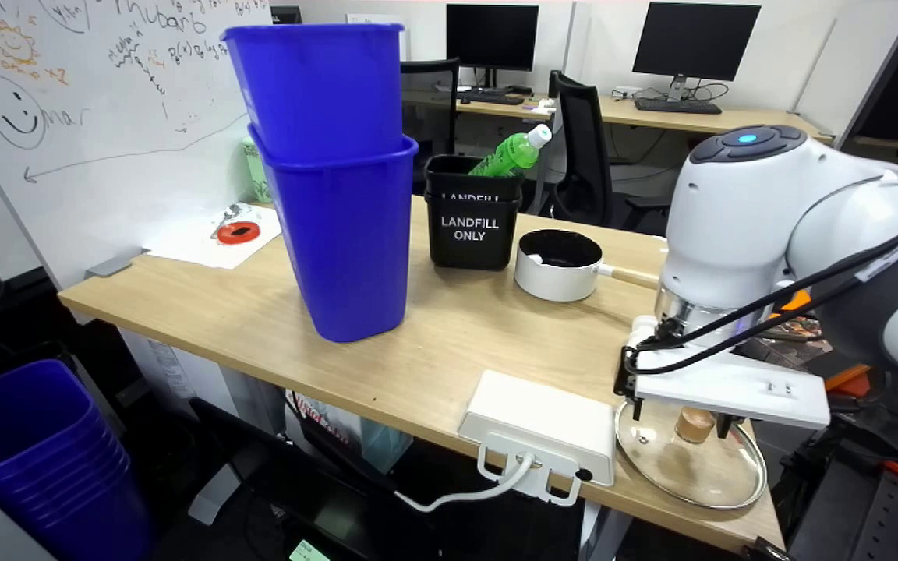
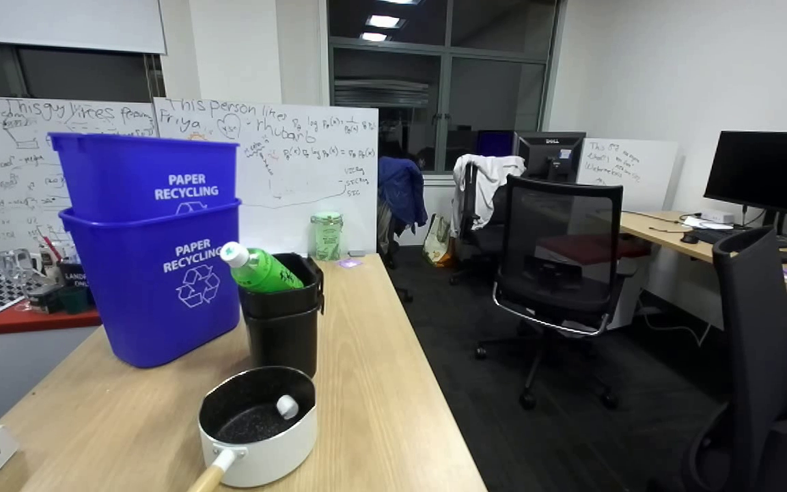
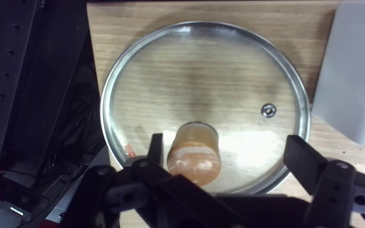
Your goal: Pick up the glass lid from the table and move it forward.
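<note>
Closest in the wrist view, the gripper [image 3: 227,152] had its fingers [image 3: 304,163] spread wide, and the knob [image 3: 196,153] of the lid [image 3: 198,76] showed between them there, close to one finger and well apart from the other. The lid lay on the table [image 3: 119,19] near a corner, knob up, its rim just beside a white box [image 3: 353,72]; whether rim and box touched could not be told. In an exterior view the arm [image 1: 737,218] hung over the lid, gripper pointing down. Well apart stood the pot [image 1: 558,280], white outside and dark within, with a small white thing [image 2: 287,407] inside. Just beside the pot, in both exterior views, were black bins [image 1: 471,245], one nested in the other, a green bottle [image 1: 507,157] tilted out of them. Near these stood two blue bins [image 1: 348,234], one set in the other. Paper [image 1: 203,243] lay by the whiteboard [image 1: 145,148].
</note>
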Available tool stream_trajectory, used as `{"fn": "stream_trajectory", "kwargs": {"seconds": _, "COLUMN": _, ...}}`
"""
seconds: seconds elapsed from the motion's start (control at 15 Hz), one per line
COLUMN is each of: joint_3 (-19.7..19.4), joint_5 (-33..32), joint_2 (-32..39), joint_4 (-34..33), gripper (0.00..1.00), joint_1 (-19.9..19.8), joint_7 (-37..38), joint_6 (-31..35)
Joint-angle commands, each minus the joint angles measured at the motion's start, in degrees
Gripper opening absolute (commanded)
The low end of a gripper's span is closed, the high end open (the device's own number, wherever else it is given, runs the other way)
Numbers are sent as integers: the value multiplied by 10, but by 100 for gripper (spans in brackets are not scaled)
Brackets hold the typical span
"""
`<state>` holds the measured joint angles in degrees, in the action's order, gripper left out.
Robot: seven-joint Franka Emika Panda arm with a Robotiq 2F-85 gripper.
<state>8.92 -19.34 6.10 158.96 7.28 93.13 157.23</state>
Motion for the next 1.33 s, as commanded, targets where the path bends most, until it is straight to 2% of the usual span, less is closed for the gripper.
{"fn": "stream_trajectory", "kwargs": {"seconds": 0.0, "joint_3": -15, "joint_5": 25, "joint_2": -13, "joint_4": 0, "gripper": 66, "joint_1": 19, "joint_7": -16, "joint_6": -19}}
{"fn": "stream_trajectory", "kwargs": {"seconds": 0.47, "joint_3": -21, "joint_5": 33, "joint_2": -34, "joint_4": 0, "gripper": 17, "joint_1": 16, "joint_7": -30, "joint_6": -61}}
{"fn": "stream_trajectory", "kwargs": {"seconds": 0.8, "joint_3": -16, "joint_5": 48, "joint_2": -69, "joint_4": 0, "gripper": 15, "joint_1": 13, "joint_7": -76, "joint_6": -86}}
{"fn": "stream_trajectory", "kwargs": {"seconds": 1.07, "joint_3": -11, "joint_5": 89, "joint_2": -135, "joint_4": 9, "gripper": 15, "joint_1": 10, "joint_7": -142, "joint_6": -151}}
{"fn": "stream_trajectory", "kwargs": {"seconds": 1.27, "joint_3": -6, "joint_5": 66, "joint_2": -175, "joint_4": 3, "gripper": 15, "joint_1": -1, "joint_7": -159, "joint_6": -192}}
